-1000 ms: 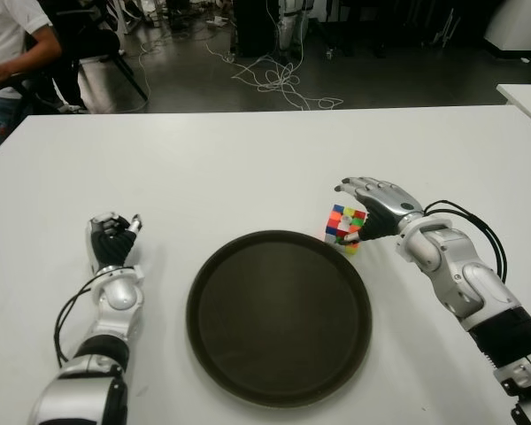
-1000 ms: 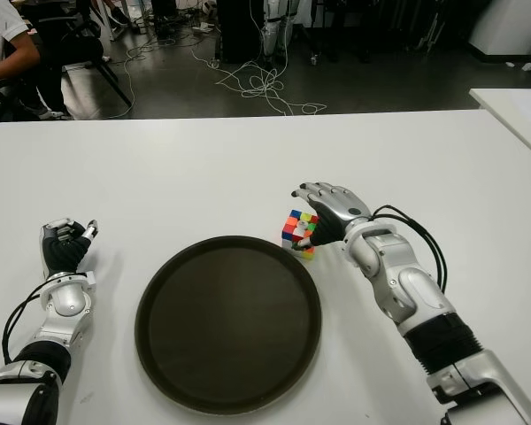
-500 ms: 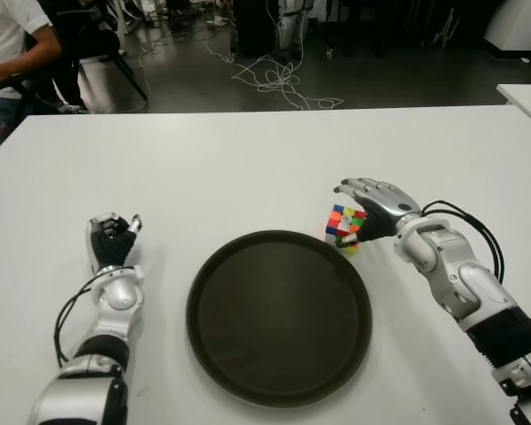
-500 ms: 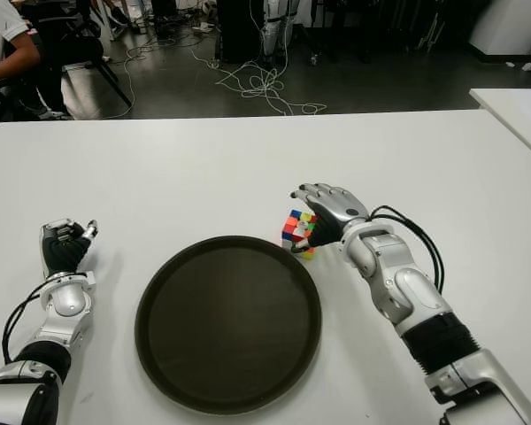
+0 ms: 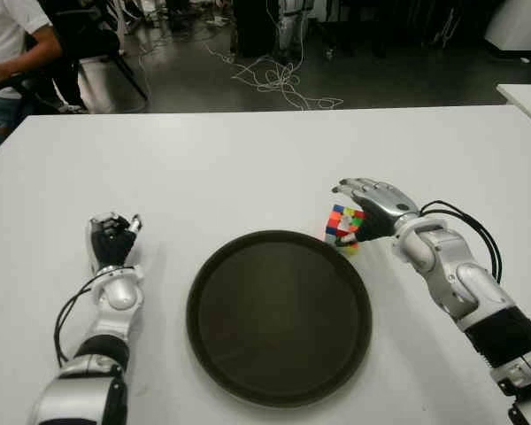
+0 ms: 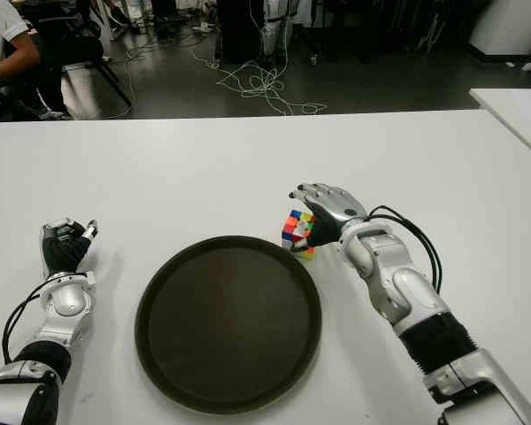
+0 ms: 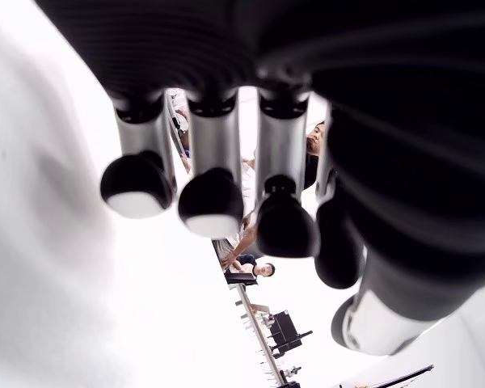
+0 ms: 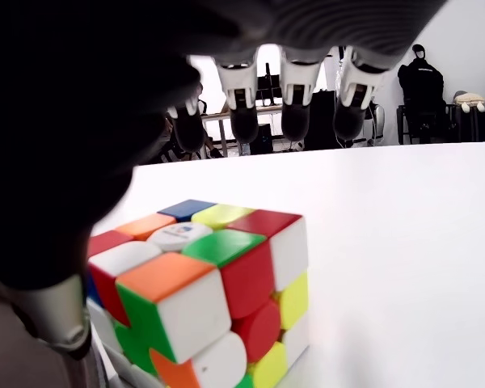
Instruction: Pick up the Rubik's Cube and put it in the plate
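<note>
White worktop (image 5: 248,159) fills the left eye view, carrying a round dark-brown plate (image 5: 279,316) near its front edge. A multicoloured Rubik's Cube (image 5: 344,227) stands on the worktop just beyond the plate's far right rim, outside it. The silver-and-black right robot hand (image 5: 372,205) arches over the cube from the right, thumb low beside it. The left robot hand (image 5: 111,239) shows well to the left of the plate, fingers curled and holding nothing.

In the left wrist view, the bent fingers (image 7: 214,190) show against a bright background with people and equipment.

In the right wrist view, the cube (image 8: 202,291) sits under the palm with four fingertips (image 8: 295,113) extended beyond it, not closed on it.
</note>
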Available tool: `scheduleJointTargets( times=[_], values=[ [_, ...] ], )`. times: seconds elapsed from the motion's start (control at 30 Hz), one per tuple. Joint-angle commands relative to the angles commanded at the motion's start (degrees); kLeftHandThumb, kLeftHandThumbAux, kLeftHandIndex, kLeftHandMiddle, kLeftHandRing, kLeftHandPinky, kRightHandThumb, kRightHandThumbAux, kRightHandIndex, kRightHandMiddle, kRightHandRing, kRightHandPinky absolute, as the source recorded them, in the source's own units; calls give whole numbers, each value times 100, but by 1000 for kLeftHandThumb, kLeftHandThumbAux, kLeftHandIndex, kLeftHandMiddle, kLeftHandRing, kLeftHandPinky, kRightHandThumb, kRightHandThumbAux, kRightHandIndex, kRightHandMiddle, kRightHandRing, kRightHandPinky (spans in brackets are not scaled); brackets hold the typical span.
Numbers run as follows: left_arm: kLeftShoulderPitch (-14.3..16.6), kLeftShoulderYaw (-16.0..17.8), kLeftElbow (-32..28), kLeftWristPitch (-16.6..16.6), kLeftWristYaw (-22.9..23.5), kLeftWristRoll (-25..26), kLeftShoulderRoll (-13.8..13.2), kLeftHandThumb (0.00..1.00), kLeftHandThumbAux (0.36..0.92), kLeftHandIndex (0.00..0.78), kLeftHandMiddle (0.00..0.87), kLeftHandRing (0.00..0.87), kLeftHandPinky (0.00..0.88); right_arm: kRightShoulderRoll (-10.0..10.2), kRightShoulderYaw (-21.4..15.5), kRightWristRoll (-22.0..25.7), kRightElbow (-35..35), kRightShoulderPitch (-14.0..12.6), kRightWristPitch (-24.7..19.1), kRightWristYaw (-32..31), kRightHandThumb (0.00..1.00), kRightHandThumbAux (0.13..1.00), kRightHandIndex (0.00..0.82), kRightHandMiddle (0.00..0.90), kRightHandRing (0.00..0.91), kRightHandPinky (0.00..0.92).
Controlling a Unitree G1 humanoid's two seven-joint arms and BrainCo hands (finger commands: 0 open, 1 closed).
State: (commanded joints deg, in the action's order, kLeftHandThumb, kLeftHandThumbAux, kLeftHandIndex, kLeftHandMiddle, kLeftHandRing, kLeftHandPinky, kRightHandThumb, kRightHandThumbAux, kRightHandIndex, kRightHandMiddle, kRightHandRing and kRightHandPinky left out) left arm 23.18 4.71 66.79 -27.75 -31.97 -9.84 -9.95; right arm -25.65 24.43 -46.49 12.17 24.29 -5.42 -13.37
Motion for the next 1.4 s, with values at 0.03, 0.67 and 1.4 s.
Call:
scheduleJointTargets(
  times=[0.03, 0.67, 1.4],
  values=[
    [-1, 5, -1, -6, -7, 5, 2, 383, 748, 698, 847, 857, 864, 11, 1, 10, -21, 3, -25, -28, 93, 673, 0, 0, 0, 42],
    [-7, 11, 15, -113, -18, 6, 1, 372, 758, 685, 841, 854, 856, 43, -1, 41, 60, 13, -28, 18, 73, 690, 0, 0, 0, 53],
    [-4, 15, 32, -47, 11, 8, -21, 346, 779, 703, 845, 855, 856, -53, -64, 51, 407, 60, 16, 144, 58, 683, 0, 0, 0, 41]
  ],
)
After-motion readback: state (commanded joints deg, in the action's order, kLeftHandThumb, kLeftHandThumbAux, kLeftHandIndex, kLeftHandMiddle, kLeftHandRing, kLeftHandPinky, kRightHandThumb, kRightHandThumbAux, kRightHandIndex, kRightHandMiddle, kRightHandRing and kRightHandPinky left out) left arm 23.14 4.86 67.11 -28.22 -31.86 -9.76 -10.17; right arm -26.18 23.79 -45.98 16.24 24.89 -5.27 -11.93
